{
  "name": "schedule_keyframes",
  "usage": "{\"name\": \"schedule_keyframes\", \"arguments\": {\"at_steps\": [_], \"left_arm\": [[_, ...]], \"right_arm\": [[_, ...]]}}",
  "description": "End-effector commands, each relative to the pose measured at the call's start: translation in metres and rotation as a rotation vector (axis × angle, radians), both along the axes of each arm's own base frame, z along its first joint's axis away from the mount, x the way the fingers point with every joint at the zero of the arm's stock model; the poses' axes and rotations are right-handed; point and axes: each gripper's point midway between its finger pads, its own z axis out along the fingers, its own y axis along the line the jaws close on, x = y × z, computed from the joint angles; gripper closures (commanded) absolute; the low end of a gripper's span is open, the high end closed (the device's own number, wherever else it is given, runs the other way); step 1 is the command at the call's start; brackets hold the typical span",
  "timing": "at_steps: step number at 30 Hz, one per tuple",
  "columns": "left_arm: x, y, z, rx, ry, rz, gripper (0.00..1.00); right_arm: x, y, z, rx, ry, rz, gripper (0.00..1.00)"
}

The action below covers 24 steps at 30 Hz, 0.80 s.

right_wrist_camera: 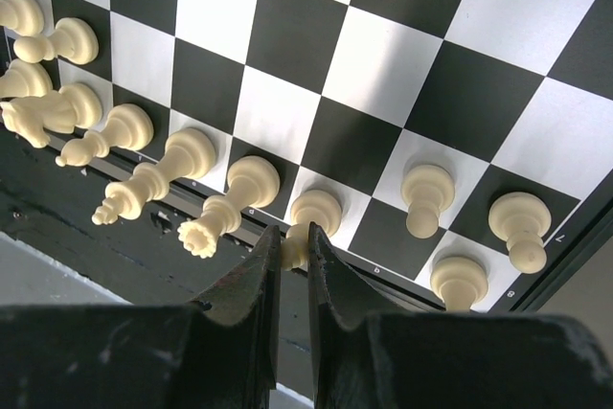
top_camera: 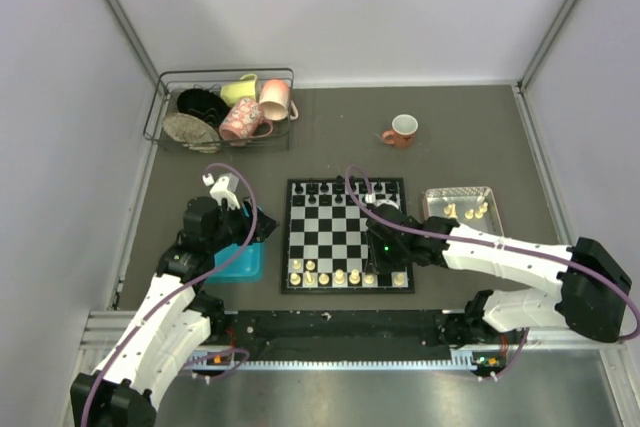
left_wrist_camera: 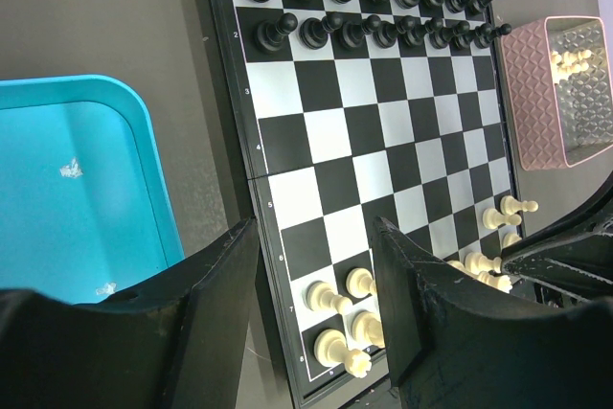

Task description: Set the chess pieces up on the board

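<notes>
Right arm (top_camera: 500, 252) stretched low from the table's (top_camera: 450, 162) near right corner to the board's (top_camera: 345, 237) near edge. Right gripper (right_wrist_camera: 292, 237) points down, nearly pressed together, pinching the cream-white piece (right_wrist_camera: 316, 210) in the edge row among the other chess pieces (top_camera: 340, 275). Left arm (top_camera: 170, 317) bent, left gripper (top_camera: 245, 219) spread, at the board's left edge beside the blue tray (top_camera: 240, 262).

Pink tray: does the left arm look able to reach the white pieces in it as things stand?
Probably not. The left gripper hangs by the blue tray, across the board from the pink tray; standing pieces and the right arm lie between.
</notes>
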Motion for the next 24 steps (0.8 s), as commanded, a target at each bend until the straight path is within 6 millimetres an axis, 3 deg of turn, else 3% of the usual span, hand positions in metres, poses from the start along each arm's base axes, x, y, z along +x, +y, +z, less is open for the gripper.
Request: {"name": "schedule_keyframes", "arguments": {"at_steps": [1,7,12,18,24], "left_arm": [[0.0046,-0.0008,0.0073,-0.006,-0.048,-0.008,0.44],[0.0052,-0.0007,0.0082,-0.006,-0.053,-0.006,0.44],[0.0052,-0.0007,0.0082,-0.006,-0.053,-0.006,0.44],[0.0048,-0.0009,0.0079,-0.007,-0.053,-0.008,0.44],[0.0048,-0.0009,0.0076,-0.006,-0.051,-0.008,0.44]], "right_arm": [[-0.0017,0.0043,-0.0051,0.002,-0.006,0.005,0.99],[-0.0022,0.0043,-0.0062,-0.001,-0.004,0.007,0.83],[-0.0022,0.0039,-0.006,0.0,-0.006,0.006,0.76],[-0.0032,0.0045,-0.0033,0.008,-0.006,0.014,0.75],[-0.0067,0.0022,-0.0055,0.006,0.005,0.021,0.82]]}}
